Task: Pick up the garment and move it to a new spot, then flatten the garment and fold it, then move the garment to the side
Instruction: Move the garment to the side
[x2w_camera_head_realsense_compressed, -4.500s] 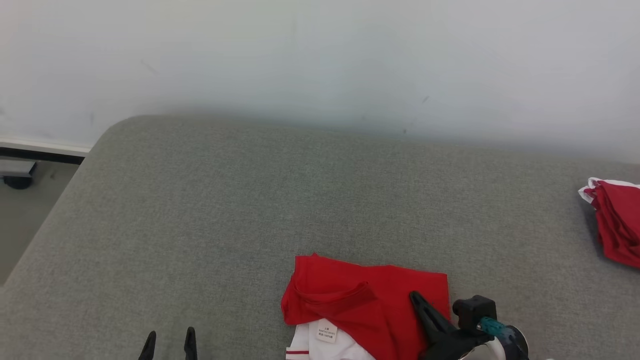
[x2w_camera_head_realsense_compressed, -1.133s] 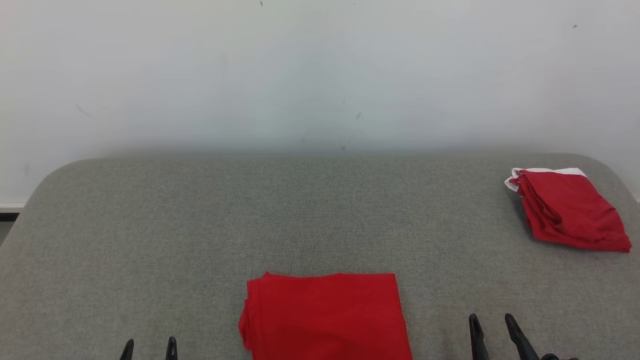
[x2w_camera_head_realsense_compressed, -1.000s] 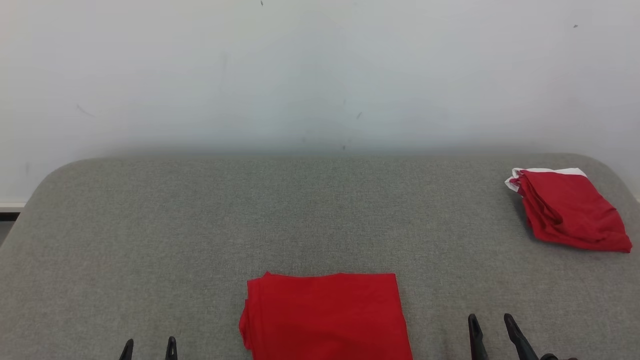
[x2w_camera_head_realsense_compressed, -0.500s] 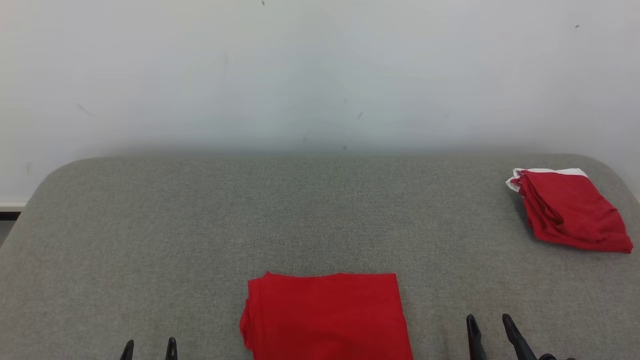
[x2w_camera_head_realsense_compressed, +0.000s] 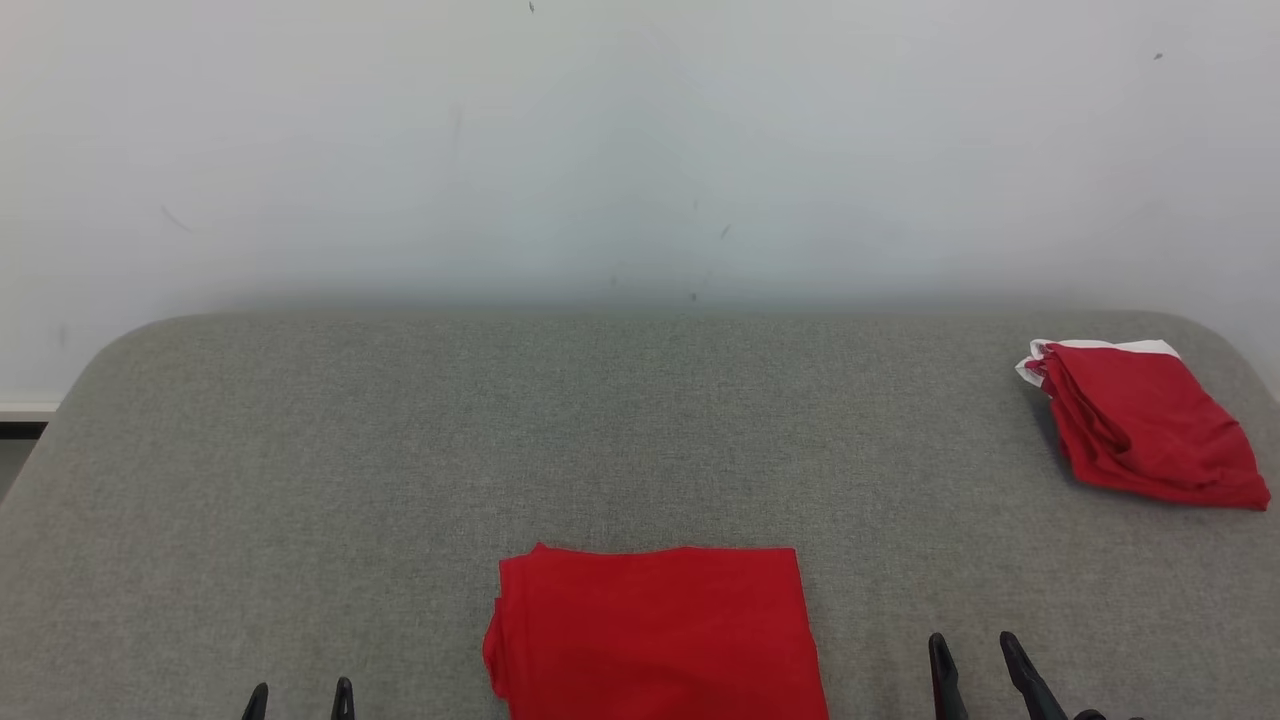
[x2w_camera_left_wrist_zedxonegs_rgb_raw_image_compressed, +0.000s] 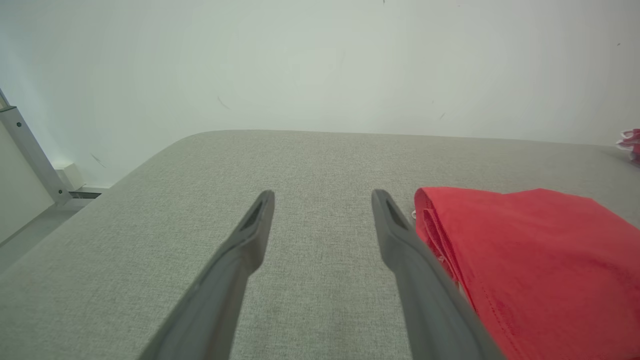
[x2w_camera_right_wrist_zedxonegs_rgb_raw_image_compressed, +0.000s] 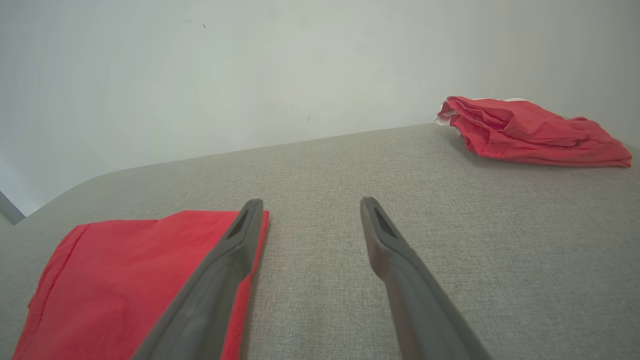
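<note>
Looking across the grey padded table (x2w_camera_head_realsense_compressed: 400, 450), you have the red garment (x2w_camera_head_realsense_compressed: 655, 630) lying as a flat, neat rectangle at the middle of the near edge, its stacked layers showing along its left side, so the flattening and folding look done to me. What I judge is left for you is the last step: carrying it off to the side. A second red garment (x2w_camera_head_realsense_compressed: 1145, 425) with a white edge lies more loosely folded near the far right corner, well apart from the first; it may mark where finished pieces go, though I cannot be sure. Your left gripper (x2w_camera_head_realsense_compressed: 299, 698) hovers at the near edge left of the garment and your right gripper (x2w_camera_head_realsense_compressed: 975, 665) to its right, both with jaws spread wide and holding nothing. No brand, label or writing can be read on either garment, the table or the wall (x2w_camera_head_realsense_compressed: 640, 150).
</note>
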